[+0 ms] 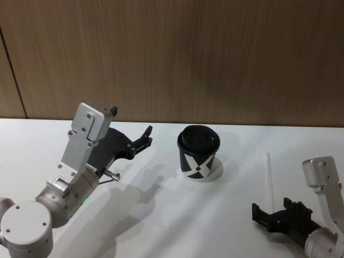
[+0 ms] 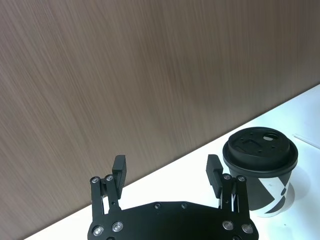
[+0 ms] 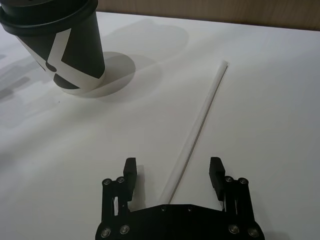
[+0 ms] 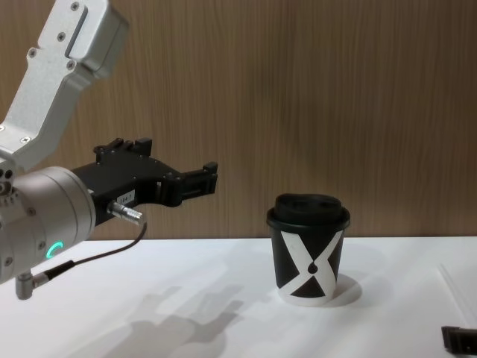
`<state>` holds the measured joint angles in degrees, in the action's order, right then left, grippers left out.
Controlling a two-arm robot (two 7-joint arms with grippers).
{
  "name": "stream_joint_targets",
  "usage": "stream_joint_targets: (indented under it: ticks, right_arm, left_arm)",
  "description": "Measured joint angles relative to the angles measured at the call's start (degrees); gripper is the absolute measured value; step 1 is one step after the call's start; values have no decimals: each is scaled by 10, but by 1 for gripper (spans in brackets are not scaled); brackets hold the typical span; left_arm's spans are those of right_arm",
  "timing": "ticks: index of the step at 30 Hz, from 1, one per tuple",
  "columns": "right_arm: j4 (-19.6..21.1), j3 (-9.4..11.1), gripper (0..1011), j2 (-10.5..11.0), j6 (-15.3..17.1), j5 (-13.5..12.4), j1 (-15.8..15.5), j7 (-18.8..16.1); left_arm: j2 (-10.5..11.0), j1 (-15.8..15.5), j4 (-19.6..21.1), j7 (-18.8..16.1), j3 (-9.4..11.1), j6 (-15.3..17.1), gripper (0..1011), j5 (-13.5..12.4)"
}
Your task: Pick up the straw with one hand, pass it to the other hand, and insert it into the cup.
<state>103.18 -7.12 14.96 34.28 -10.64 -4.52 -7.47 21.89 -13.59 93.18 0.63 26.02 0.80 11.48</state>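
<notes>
Astride straw (image 3: pixel 201 117), splayed right end effector (image 3: pixel 173 165)

Looks like office/demo rm: white table (image 1: pixel 226 226) w/ wood-panel wall (image 1: pixel 188 59).

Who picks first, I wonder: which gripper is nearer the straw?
Right. The right gripper, open, straddles one end of the straw; the left gripper, open, hovers left of the cup.

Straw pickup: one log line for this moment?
phase: pre-grasp | right gripper: open, over straw end, straw flat on table | left gripper: open, raised left of cup
</notes>
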Motion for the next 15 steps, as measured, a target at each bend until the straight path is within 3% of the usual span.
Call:
stream_joint_targets:
  ticks: [8, 15]
  right_arm:
    - [1, 1, 731, 0, 1, 1, 0, -2]
    - [1, 1, 486, -1, 2, 1, -1, -3]
  left_arm:
    - [0, 0, 0, 0, 0, 0, 1003, 0]
    - [0, 0, 0, 0, 0, 0, 1003, 0]
